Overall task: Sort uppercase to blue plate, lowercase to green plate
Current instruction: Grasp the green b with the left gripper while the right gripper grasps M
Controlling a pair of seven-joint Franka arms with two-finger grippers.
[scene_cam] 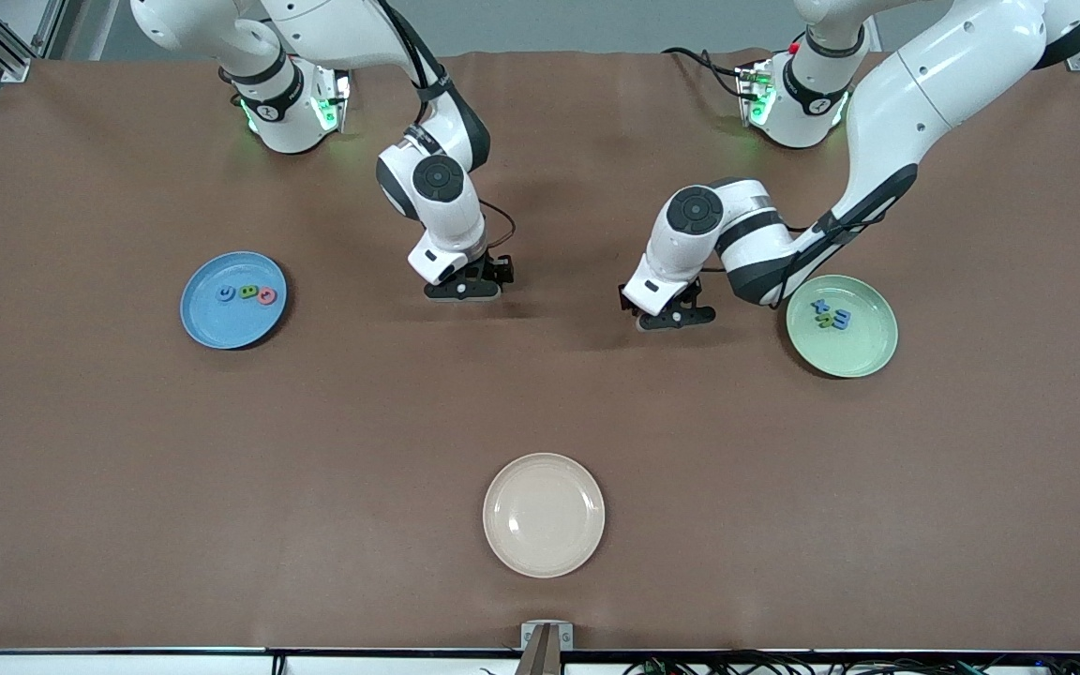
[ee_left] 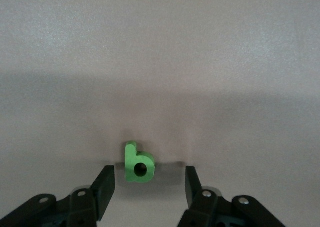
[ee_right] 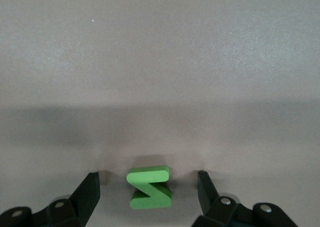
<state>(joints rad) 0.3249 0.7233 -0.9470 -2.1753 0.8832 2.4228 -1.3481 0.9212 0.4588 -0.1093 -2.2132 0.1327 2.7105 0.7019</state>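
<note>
The blue plate (scene_cam: 231, 323) toward the right arm's end holds three uppercase letters: blue C (scene_cam: 226, 294), green B (scene_cam: 247, 293) and pinkish-red G (scene_cam: 266, 296). The green plate (scene_cam: 849, 352) toward the left arm's end holds lowercase blue x (scene_cam: 819, 305), green u (scene_cam: 824, 320) and blue m (scene_cam: 840, 319). My right gripper (scene_cam: 465, 284) (ee_right: 147, 179) is down at the cloth, open, straddling a green N (ee_right: 149, 188) with a gap on each side. My left gripper (scene_cam: 677, 316) (ee_left: 148, 174) is also low and open around a green b (ee_left: 138, 163), not touching it. Both letters are hidden in the front view.
A cream plate (scene_cam: 544, 514) with nothing on it sits near the table's front edge, nearer to the front camera than both grippers. Brown cloth covers the whole table. The left arm's forearm passes just beside the green plate's rim.
</note>
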